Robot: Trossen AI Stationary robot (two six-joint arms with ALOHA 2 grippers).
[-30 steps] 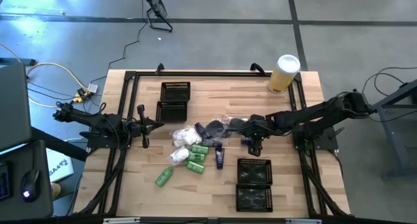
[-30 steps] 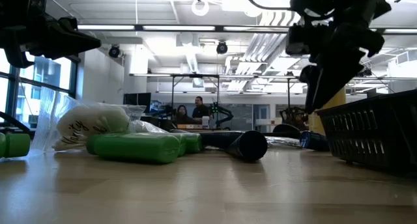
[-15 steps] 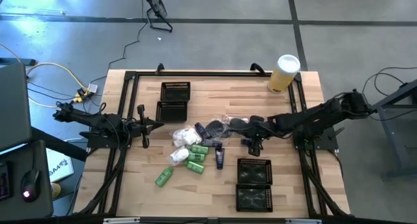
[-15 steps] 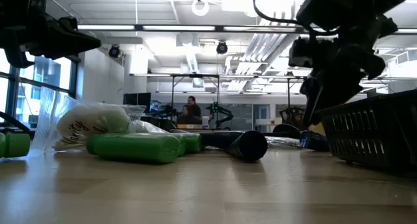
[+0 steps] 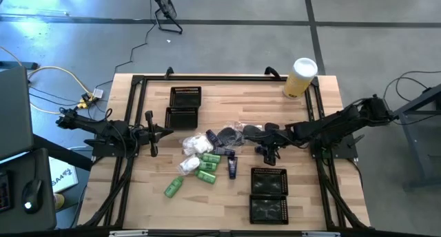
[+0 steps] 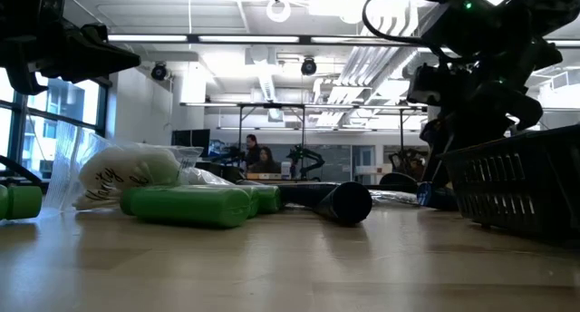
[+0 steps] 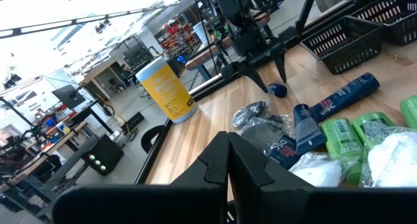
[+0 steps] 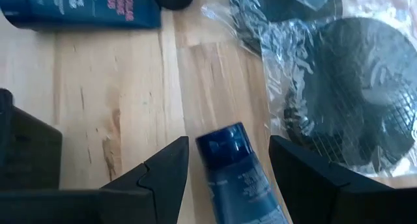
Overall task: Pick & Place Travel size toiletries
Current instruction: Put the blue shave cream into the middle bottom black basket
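The dark blue tube (image 8: 231, 168) lies flat on the wooden table (image 5: 227, 196), a little apart from the main pile of toiletries (image 5: 207, 154) at table centre, on the side nearest the right arm, and the right gripper (image 8: 228, 178) hangs straight over it with a finger on each side and clear wood showing between fingers (image 8: 163, 175) and tube, so it is open and holding nothing. From overhead the right gripper (image 5: 270, 153) sits just above the near mesh tray (image 5: 269, 180), which looks like the likely drop spot. The tube reads as light and semi-soft, with a glossy printed skin that could slide under the pads; I'd take it across the middle of the body, where it is roundest and firmest, rather than at the cap end or the flat crimped tail. Right beside it is a round dark case in crinkly clear wrap (image 8: 352, 94), and that film could snag a finger if the descent drifts that way. A second blue tube (image 8: 81, 9) lies farther off. How much of this tube extends beneath the gripper is hard to say, since it runs out of the wrist view. The left gripper (image 5: 151, 134) waits shut at the table's left side, well clear of the pile.
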